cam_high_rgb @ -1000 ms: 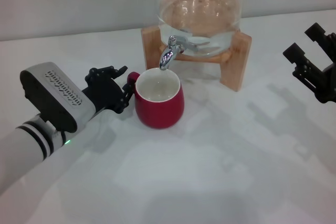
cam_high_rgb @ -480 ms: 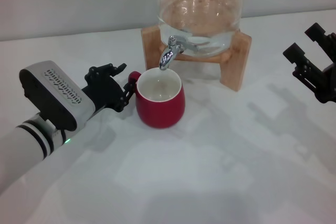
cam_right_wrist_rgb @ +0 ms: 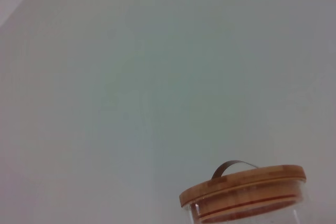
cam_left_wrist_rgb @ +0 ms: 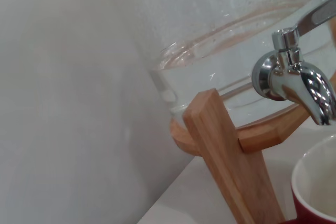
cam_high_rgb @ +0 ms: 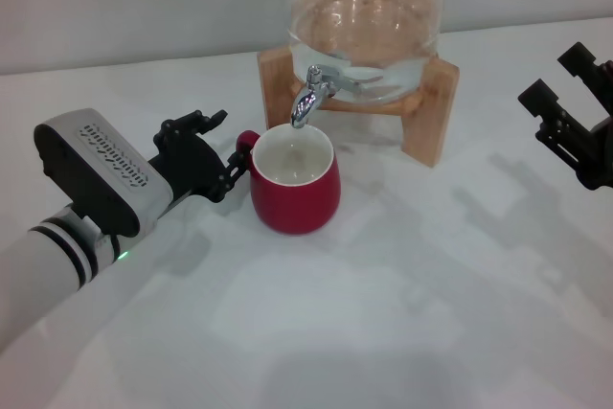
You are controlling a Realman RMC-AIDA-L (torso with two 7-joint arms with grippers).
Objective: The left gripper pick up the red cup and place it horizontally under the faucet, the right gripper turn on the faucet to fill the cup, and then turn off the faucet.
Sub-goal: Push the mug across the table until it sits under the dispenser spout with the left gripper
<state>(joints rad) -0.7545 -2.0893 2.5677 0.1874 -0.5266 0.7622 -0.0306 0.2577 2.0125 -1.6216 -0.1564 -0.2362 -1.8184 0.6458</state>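
Bench: white bench (cam_high_rgb: 383, 294) backed by a plain pale wall.
Dispenser: clear glass dispenser (cam_high_rgb: 364, 31) holding water, seated on a wooden stand (cam_high_rgb: 426, 117) at the far centre of the bench, about 12 o'clock in the head view.
Lid: the right wrist view shows only a wooden lid (cam_right_wrist_rgb: 244, 184) with a dark loop handle against the wall.
Faucet: the faucet (cam_high_rgb: 306, 98) juts from the front of the dispenser, its chrome spout curving down; the left wrist view shows the spout just above the cup's rim, apart from it.
Cup: the red cup (cam_high_rgb: 292, 179) stands upright on the bench directly below the spout, white inside showing, with no water visible in it; its small handle points toward 9 o'clock.
Left gripper: the left gripper (cam_high_rgb: 230, 160) sits at 9 o'clock of the cup, level with the handle; jaws clamped on the red loop handle.
Left arm: perforated silver segment and striped forearm run back toward 8 o'clock, low over the bench.
Right gripper: the right gripper (cam_high_rgb: 570, 117) hangs at the 3 o'clock edge of the head view, well apart from the stand and faucet, with its jaws apart and holding nothing.
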